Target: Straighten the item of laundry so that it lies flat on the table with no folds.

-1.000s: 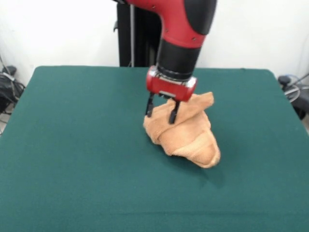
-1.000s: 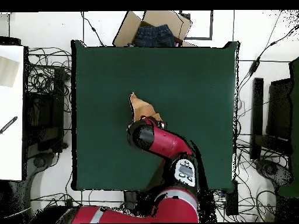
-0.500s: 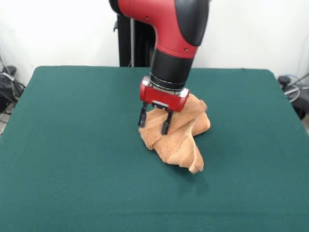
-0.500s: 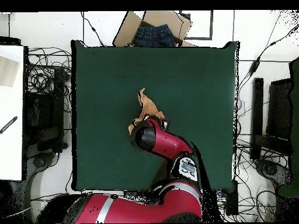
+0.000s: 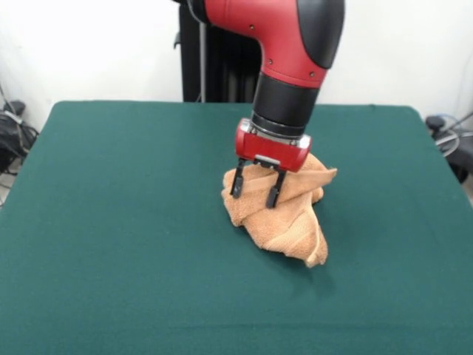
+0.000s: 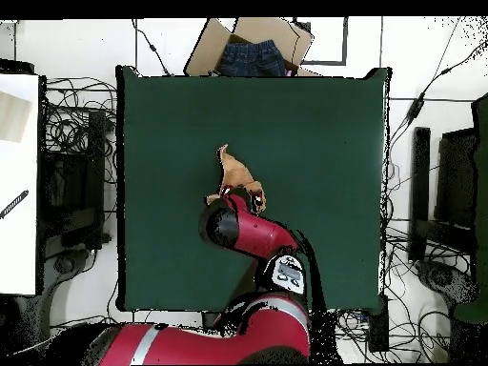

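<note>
From the front, the gripper (image 5: 256,188) hangs with jaws spread and empty against the bunched towel (image 5: 284,211), which sits crumpled a little right of the middle of the green bench (image 5: 111,222). Half a second ago it was further left – it has swung back right and the heap shifted with it, unflattened. From overhead, the arm hides most of the towel (image 6: 233,173); one corner pokes toward the far edge.

This looks like a robot lab. A big red robot arm (image 5: 284,44) stands at a green bench (image 6: 315,124). Lots of black wires (image 6: 71,124) lie on the floor around the bench's edges.
</note>
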Controlling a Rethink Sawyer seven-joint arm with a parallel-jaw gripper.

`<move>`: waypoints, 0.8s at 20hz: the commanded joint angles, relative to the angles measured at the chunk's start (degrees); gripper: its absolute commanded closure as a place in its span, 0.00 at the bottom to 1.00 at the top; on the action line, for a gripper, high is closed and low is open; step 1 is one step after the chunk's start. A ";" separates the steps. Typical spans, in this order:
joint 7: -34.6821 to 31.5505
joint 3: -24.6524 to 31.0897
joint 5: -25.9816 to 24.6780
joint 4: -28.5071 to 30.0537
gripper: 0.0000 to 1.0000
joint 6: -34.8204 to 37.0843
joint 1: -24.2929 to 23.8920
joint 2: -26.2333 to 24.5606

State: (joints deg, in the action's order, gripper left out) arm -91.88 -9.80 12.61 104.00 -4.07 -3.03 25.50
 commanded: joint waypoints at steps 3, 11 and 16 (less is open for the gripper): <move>-13.03 5.88 -1.15 4.56 0.00 -2.06 -0.69 -3.18; -12.35 7.42 -2.41 4.01 0.00 -2.96 -2.58 -4.15; -11.14 8.11 -5.21 3.53 1.00 -5.17 -3.67 -4.69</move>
State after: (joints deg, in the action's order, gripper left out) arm -91.88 -8.69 11.01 103.99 -6.72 -5.41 24.48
